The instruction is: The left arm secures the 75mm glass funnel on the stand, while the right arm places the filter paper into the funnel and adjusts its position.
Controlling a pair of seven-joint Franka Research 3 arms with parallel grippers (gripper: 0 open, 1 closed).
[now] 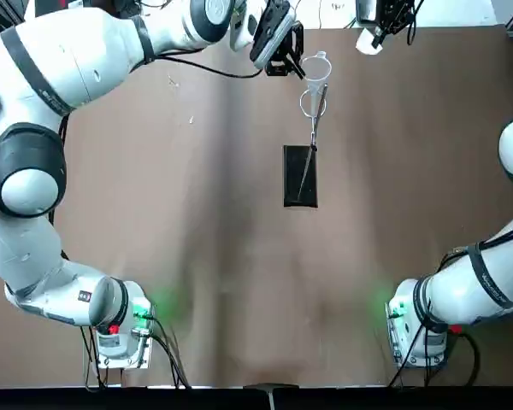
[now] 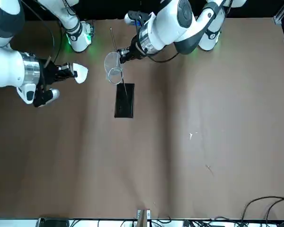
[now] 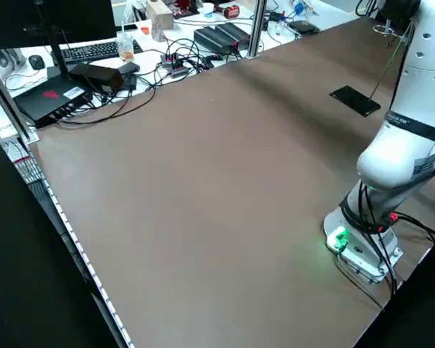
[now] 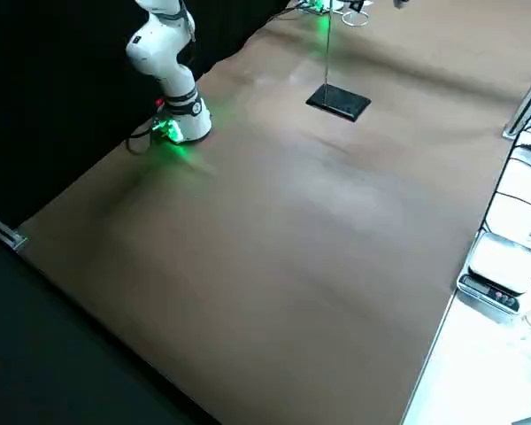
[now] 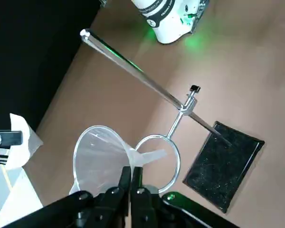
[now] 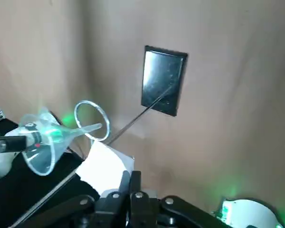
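Near the surface's far edge, the left tool (image 5: 131, 183) is pinching the funnel (image 5: 102, 159) for seating in the ring (image 5: 175, 161), while the right tool (image 6: 131, 185), pinching the filter paper (image 6: 106, 167), is awaiting insertion.

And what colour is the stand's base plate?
Black, showing best in the left wrist view.

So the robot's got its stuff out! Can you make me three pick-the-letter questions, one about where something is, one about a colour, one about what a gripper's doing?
1. Where does the stand's flat base rest?
A on the funnel
B on the table
C on a chair

2. What colour is the paper?
A white
B red
C green

3. The left gripper is:
A wide open
B pinching paper
C gripping the funnel

1 B: it lies flat there.
2 A: it looks plain white.
3 C: its fingers close at the clear cone.
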